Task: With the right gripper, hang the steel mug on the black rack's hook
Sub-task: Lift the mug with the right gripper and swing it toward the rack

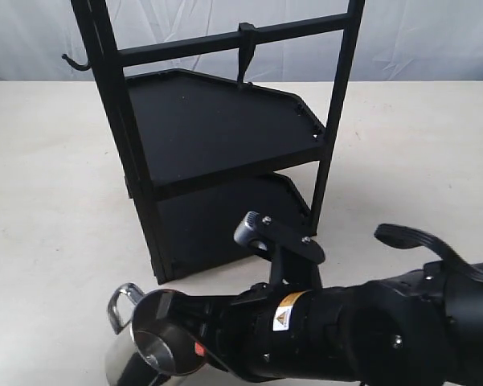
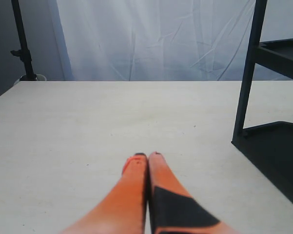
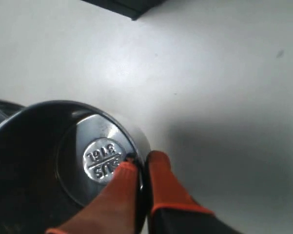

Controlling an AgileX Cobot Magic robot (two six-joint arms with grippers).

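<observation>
The steel mug (image 1: 149,350) sits low at the front left of the table, its thin handle (image 1: 120,304) pointing left and back. My right gripper (image 3: 142,163) is shut on the steel mug (image 3: 63,156), one orange finger inside the wall and one outside. The stamped mug bottom (image 3: 103,160) shows inside. The black rack (image 1: 217,137) stands behind, with the straight hook (image 1: 245,52) hanging from its crossbar, well above and beyond the mug. My left gripper (image 2: 147,157) is shut and empty, well above the bare table.
A small curled hook (image 1: 74,62) sticks out from the rack's left post. The rack's lower shelf (image 2: 278,151) and a post (image 2: 248,68) stand to one side of my left gripper. A white curtain hangs behind the table.
</observation>
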